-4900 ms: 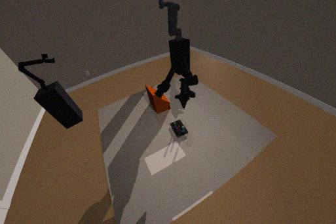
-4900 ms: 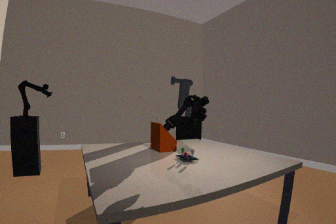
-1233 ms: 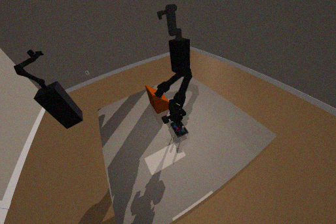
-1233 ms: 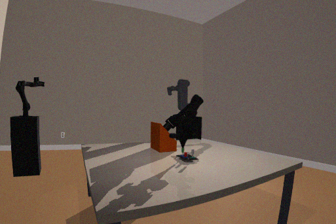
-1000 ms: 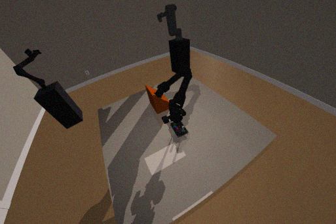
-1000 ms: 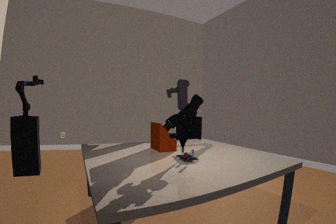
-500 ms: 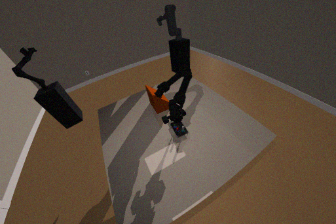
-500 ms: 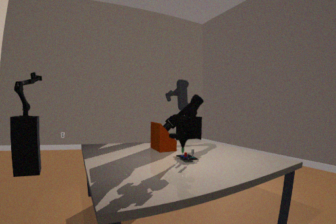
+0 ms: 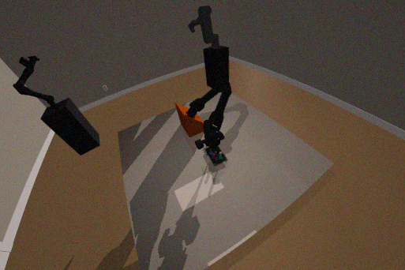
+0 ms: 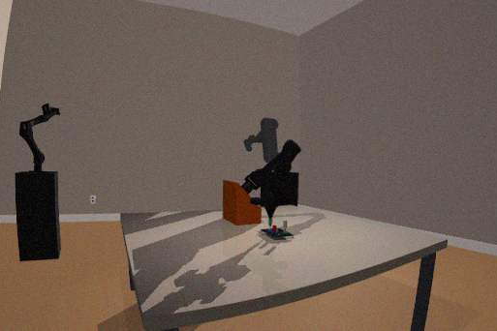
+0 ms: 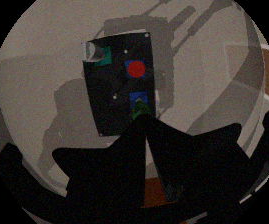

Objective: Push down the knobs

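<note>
The circuit board [image 9: 219, 161] [image 10: 285, 236] [image 11: 119, 116] stands low on the table. A green knob [image 10: 270, 223] [image 11: 140, 109] is over a blue potentiometer [image 11: 139, 96] at the board's near end in the wrist view. A red knob [image 9: 214, 155] [image 10: 274, 228] [image 11: 136, 69] sits over another blue one and looks low. A light grey knob [image 10: 285, 225] [image 11: 89, 51] stands tall by a teal potentiometer [image 11: 104, 57]. My gripper [image 10: 270, 218] [image 11: 143, 118] is shut and empty, its tips right over the green knob's top. Whether they touch it is unclear; the tips hide part of the knob.
An orange block [image 9: 190, 123] [image 10: 235, 205] with a sloped side stands behind the board, close to my arm. A second arm on a black pedestal [image 9: 71, 126] [image 10: 37, 215] stands off the table at the left. Arm shadows fall across the table top [image 9: 275, 158] [image 10: 352, 252].
</note>
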Robot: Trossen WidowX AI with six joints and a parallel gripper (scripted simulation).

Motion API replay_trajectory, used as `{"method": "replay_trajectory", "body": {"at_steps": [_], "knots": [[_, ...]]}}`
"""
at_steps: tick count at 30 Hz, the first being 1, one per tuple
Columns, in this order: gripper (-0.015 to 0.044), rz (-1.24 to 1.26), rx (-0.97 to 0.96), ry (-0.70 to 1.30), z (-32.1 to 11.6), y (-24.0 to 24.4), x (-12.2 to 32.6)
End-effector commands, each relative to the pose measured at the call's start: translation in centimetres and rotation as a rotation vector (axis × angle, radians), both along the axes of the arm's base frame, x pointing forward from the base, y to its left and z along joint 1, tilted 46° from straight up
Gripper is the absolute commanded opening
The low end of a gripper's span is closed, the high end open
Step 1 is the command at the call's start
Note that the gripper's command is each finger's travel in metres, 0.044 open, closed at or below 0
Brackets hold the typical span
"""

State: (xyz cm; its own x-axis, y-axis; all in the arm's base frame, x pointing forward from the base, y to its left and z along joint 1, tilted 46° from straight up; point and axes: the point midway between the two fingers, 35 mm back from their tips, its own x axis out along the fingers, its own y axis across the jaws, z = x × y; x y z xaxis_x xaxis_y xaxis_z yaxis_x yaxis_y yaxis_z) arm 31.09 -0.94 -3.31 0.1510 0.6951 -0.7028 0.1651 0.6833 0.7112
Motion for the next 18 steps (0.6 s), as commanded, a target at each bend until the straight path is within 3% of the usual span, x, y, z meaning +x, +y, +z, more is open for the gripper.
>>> {"method": "replay_trajectory", "body": {"at_steps": [1, 18], "knots": [[0.0, 0.006, 0.005, -0.001, -0.43, 0.57, 0.15], [0.0, 0.006, 0.006, -0.001, -0.82, 0.96, 0.22]]}}
